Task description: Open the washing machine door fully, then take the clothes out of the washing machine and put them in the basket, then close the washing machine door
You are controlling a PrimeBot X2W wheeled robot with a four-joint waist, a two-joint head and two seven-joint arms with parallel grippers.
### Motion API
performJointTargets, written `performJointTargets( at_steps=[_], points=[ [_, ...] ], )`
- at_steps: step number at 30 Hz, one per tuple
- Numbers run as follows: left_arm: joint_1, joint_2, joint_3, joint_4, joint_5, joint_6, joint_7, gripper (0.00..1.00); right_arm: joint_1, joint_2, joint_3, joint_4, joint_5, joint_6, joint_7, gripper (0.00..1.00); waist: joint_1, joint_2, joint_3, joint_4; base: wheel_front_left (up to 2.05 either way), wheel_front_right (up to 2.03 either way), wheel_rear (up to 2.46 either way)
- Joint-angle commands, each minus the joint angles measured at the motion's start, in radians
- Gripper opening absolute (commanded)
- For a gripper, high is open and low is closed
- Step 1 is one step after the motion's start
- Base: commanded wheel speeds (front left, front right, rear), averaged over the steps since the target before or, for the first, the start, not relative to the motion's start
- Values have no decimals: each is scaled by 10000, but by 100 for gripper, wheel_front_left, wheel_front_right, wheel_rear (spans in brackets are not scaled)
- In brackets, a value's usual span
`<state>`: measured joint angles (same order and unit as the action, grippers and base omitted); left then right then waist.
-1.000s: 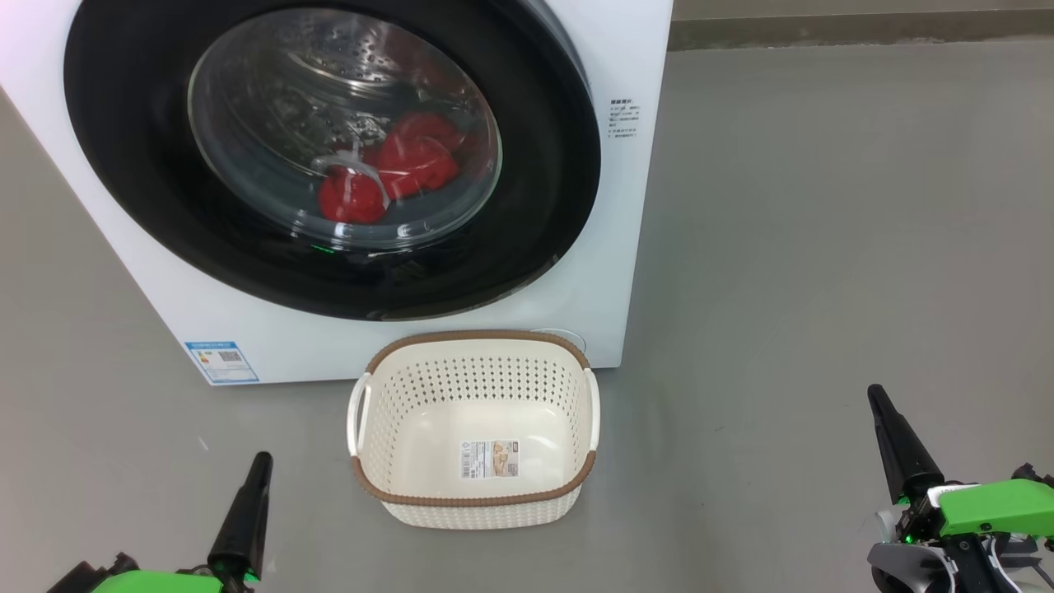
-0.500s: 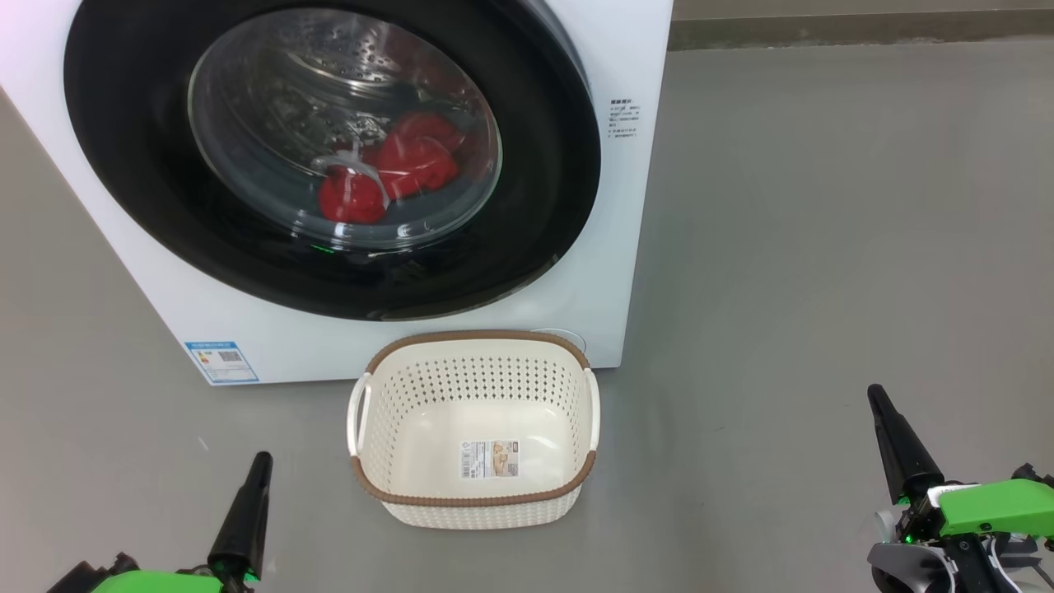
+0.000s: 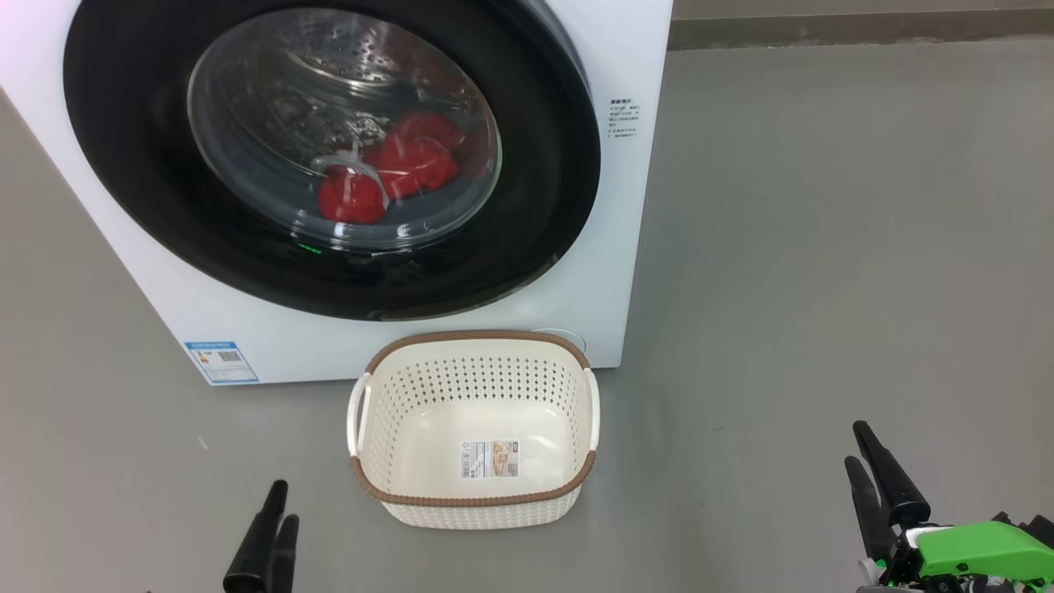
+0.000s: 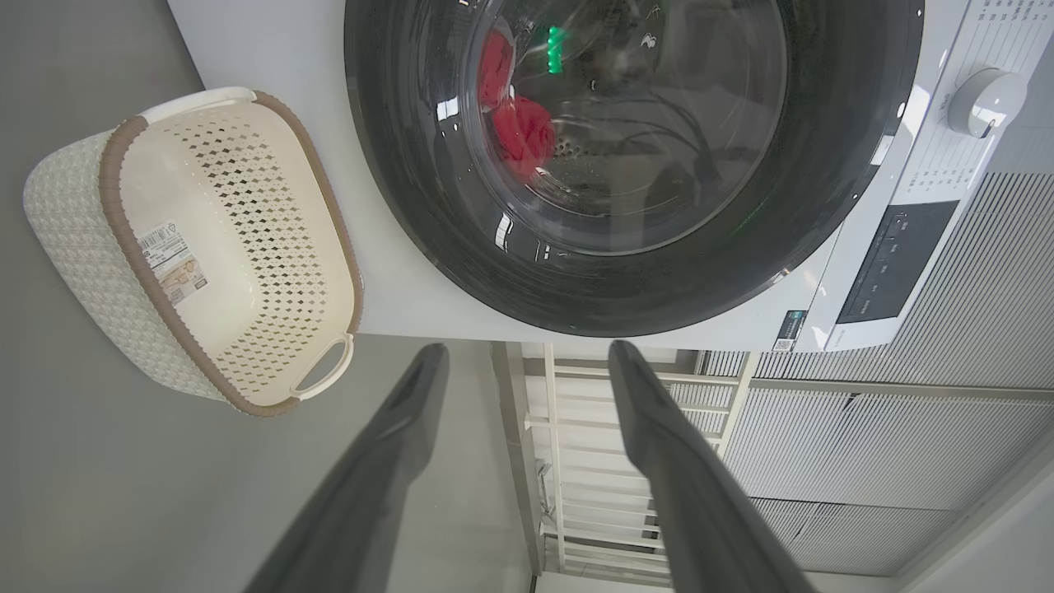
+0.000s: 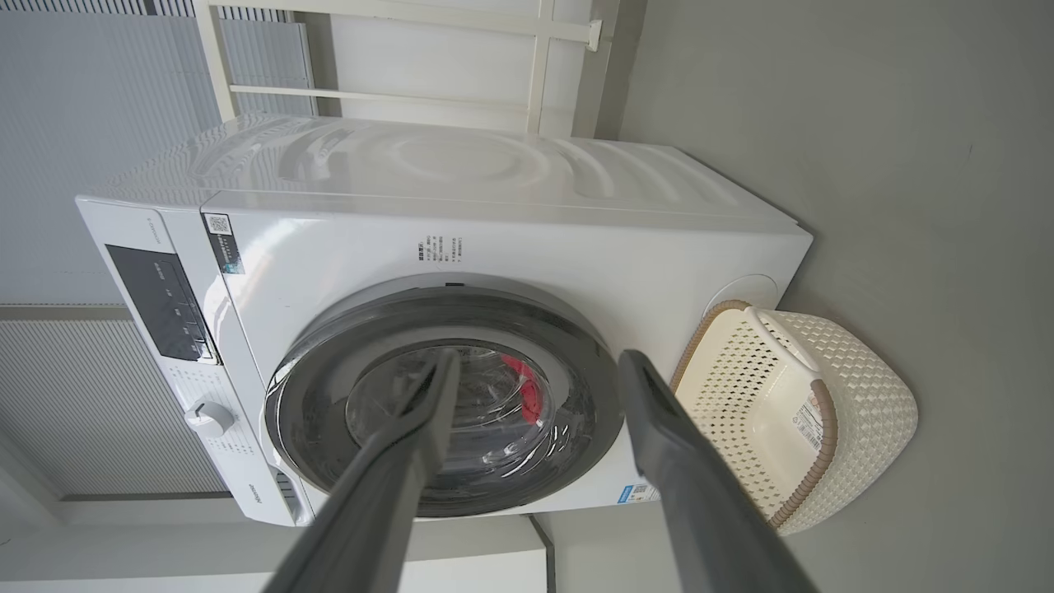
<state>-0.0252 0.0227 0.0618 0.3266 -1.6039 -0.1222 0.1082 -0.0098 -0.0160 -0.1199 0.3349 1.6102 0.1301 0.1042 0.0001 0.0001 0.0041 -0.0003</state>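
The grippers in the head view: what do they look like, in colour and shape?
The left gripper and the right gripper each have two long, slim black fingers, wide at the base and tapering to a rounded tip. Behind the right one's fingers sits a bright green housing over dark and pale grey parts. I can read no markings.

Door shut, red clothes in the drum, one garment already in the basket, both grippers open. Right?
Not quite: the basket is empty, as the head view shows. The rest holds: door shut with the clothes behind it, left gripper and right gripper open.
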Motion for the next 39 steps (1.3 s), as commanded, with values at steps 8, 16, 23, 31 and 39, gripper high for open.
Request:
performJointTargets(
  at_steps=[8, 16, 23, 31, 39],
  points=[
    [-595, 115, -349, -184, 32, -9, -303, 100, -565, -146, 290, -204, -156, 1, -272, 100, 0, -1, 3, -5, 0, 0, 0],
    [-874, 185, -715, -25, 457, -14, -600, 100, -800, -263, 653, -22, -585, 1, -574, 100, 0, -1, 1, -10, 0, 0, 0],
    [-1105, 221, -861, 138, 1349, -19, -814, 100, -1062, -285, 825, 236, -1261, 1, -805, 100, 0, -1, 6, -24, 0, 0, 0],
    [-1239, 154, -693, 18, 2686, -24, -1052, 100, -1291, -225, 757, 400, -2564, 2, -1042, 100, 0, -1, 31, -50, 0, 0, 0],
    [-1399, 152, -753, -29, 3985, 62, -1290, 100, -1511, -196, 754, 446, -4098, 2, -1277, 100, 0, -1, 50, -95, 0, 0, 0]
  ],
)
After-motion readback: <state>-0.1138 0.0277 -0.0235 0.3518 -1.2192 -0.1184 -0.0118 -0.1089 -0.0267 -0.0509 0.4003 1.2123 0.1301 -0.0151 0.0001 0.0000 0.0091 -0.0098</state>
